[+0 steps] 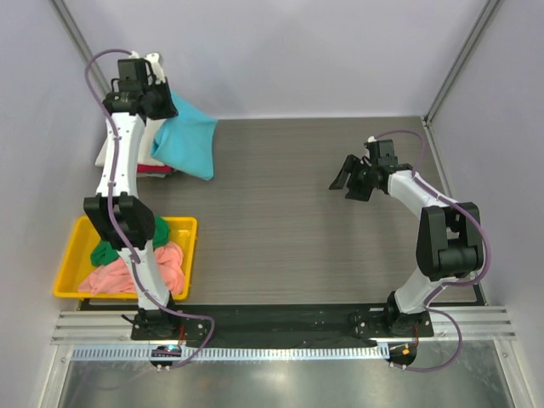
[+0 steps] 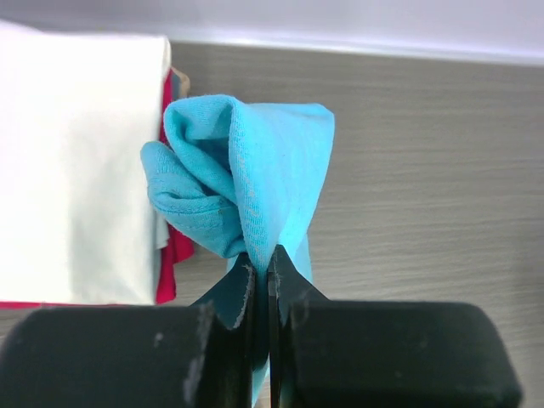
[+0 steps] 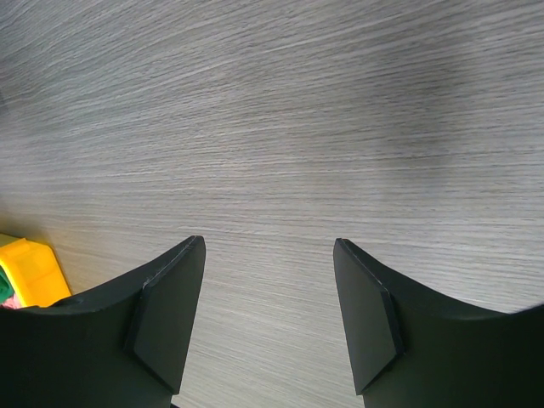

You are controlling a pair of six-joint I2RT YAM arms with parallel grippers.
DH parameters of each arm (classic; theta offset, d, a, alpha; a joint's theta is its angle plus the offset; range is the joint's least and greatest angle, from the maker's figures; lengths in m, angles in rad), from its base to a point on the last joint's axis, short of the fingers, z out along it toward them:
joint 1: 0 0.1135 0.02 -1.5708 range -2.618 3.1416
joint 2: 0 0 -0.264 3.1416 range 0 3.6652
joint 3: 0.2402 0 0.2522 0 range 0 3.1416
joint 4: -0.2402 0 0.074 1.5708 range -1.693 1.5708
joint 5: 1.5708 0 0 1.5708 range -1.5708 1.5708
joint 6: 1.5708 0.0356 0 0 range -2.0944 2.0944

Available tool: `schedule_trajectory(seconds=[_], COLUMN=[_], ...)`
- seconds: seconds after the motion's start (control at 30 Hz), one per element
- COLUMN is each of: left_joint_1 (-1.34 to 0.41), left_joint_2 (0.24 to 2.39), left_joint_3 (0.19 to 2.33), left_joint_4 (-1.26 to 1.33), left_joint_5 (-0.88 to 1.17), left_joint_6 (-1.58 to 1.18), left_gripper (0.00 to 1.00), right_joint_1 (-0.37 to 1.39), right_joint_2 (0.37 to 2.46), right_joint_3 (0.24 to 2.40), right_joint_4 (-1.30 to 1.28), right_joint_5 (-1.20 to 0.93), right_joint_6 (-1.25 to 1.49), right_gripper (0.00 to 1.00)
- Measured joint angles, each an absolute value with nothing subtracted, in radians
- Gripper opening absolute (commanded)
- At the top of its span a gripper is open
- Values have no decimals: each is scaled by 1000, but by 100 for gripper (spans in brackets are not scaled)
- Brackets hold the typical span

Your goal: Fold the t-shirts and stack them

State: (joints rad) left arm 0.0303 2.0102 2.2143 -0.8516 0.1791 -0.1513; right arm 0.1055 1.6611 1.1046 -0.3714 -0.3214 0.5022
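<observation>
Turquoise t-shirt (image 2: 255, 170), pinched in the left hand (image 2: 269, 276), hangs beside the folded stack (image 2: 76, 170), apparently for placing there; right hand (image 3: 268, 314) hovers spread.

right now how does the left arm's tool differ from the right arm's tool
The left arm's black two-finger tool is shut on the turquoise-blue cloth t-shirt; the right arm's black two-finger tool is open and empty. The left one is beside the folded cream-white shirt; the right one is over bare grey table. Both are black, two-fingered.
</observation>
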Motion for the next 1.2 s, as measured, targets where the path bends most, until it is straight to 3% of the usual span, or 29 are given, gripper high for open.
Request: schedule_trajectory(seconds=[0.37,0.87,1.2], left_joint_1=[68,126,173], left_joint_2=[1953,1953,2057], left_joint_3=[2333,2333,2394], left_joint_4=[-852,-857,-855], left_joint_5=[175,180,184], left_joint_6=[-149,-149,-148], left_gripper=[0,0,0], right_joint_1=[111,124,135], right_joint_2=[1663,1684,1685], right_joint_3=[1105,1096,1095], right_joint_4=[-364,-345,-341], right_joint_5=[-337,-355,-363], right_joint_6=[503,503,504], right_gripper=[68,67,67])
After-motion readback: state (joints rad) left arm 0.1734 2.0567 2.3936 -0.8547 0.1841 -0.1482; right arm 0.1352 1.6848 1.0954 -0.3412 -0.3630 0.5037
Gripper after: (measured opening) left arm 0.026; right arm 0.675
